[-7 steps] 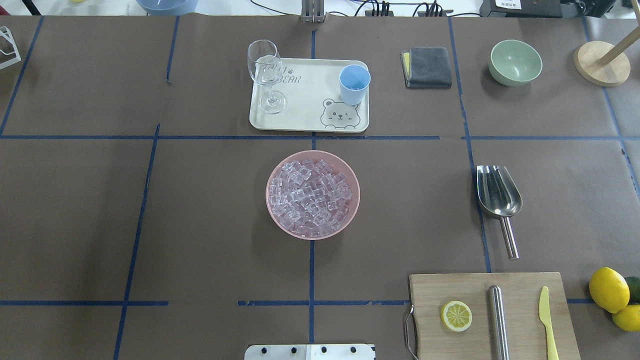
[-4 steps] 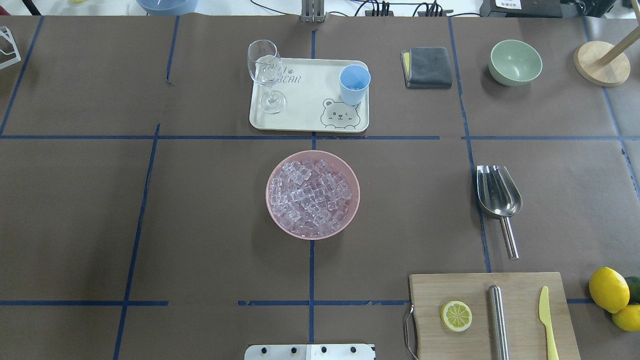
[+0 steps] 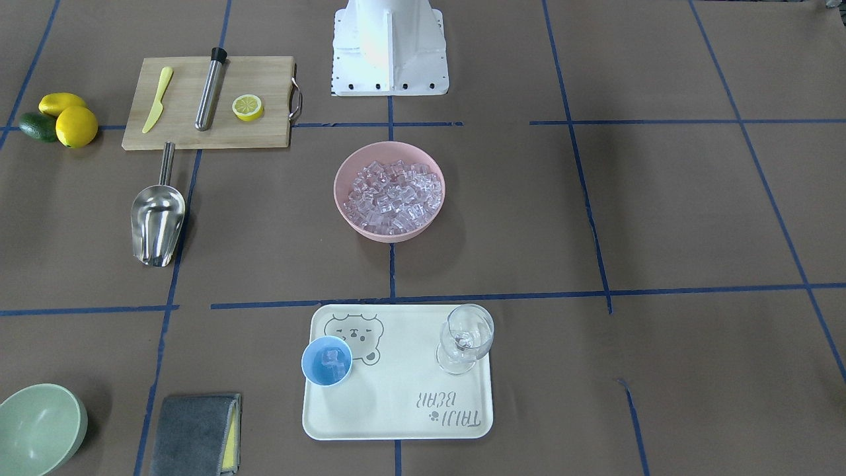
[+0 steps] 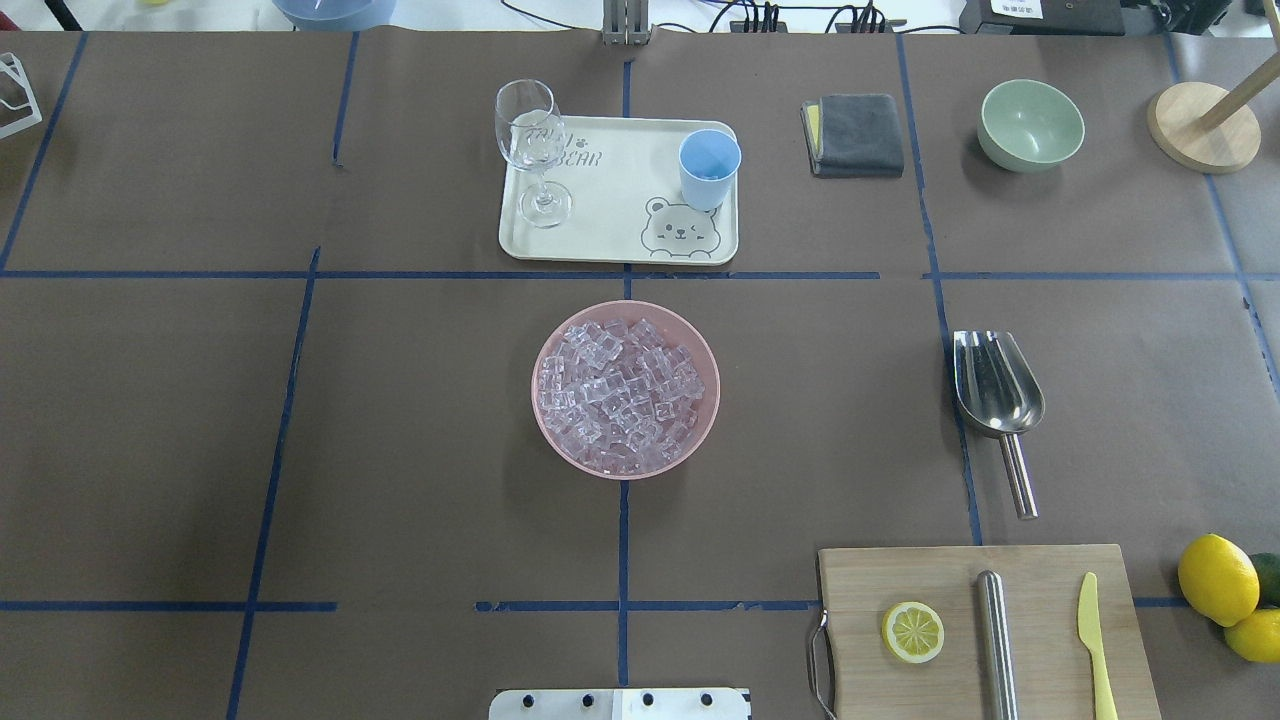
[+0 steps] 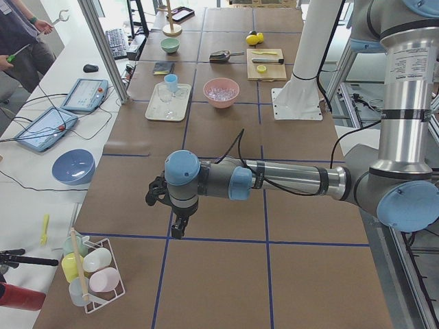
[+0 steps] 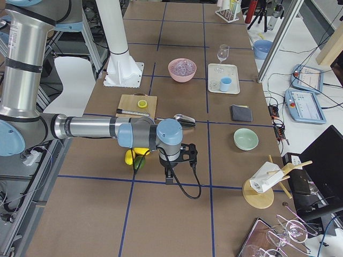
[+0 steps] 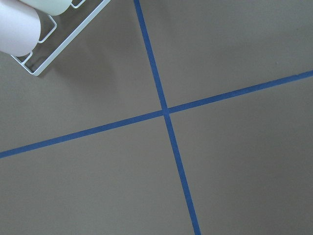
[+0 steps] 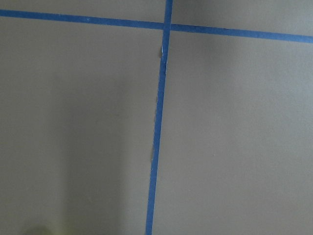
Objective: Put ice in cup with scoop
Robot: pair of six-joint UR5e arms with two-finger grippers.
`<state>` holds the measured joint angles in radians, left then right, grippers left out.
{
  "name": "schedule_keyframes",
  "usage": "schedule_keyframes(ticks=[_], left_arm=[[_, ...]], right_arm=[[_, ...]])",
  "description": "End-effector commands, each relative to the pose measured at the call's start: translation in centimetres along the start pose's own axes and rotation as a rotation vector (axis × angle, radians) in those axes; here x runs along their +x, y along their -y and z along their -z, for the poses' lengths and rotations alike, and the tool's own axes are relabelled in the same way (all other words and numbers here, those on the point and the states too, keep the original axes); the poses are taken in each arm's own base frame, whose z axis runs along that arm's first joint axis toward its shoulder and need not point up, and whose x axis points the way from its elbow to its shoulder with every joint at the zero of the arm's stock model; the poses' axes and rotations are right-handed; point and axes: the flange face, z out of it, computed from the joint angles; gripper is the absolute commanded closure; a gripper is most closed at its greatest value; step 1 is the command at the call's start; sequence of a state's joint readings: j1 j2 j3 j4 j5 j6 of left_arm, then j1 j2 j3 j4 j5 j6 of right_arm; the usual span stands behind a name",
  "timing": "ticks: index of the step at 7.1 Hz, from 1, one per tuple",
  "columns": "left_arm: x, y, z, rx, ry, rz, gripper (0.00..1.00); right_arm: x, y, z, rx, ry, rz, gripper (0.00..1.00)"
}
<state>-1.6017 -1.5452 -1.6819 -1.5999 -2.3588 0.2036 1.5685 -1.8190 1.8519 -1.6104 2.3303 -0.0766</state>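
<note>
Scoop point(image 4: 998, 385): likely rigid, slick, light steel; take thin handle, 6 o'clock of trough; left gripper point(image 5: 177, 232), right gripper point(image 6: 169, 178): closure indiscernible.

A clear stemmed wine glass point(image 4: 527, 125) stood upright on the cream plastic tray point(image 4: 610, 200) (a bear was drawn on it).

The table point(image 4: 400, 450) is viewed from above from opposite sides and lengthwise from both ends; the pink bowl point(image 3: 386, 233) of ice point(image 4: 620, 395) is shared by all four. Tape crossings point(image 7: 165, 111) are filmed closely by wrist cameras.
</note>
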Motion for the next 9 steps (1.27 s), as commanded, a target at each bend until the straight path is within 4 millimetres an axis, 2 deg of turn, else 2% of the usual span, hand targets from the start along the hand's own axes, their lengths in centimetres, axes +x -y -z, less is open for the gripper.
schedule_keyframes(ticks=[1, 9], left_arm=[[-0.17, -0.1, -0.2, -0.004, -0.001, 0.003, 0.0], [-0.12, -0.1, -0.17, -0.005, -0.003, 0.005, 0.0]], right_arm=[[0.52, 0.13, -0.57, -0.01, -0.001, -0.002, 0.0], [0.75, 0.41, -0.78, -0.013, -0.001, 0.002, 0.0]])
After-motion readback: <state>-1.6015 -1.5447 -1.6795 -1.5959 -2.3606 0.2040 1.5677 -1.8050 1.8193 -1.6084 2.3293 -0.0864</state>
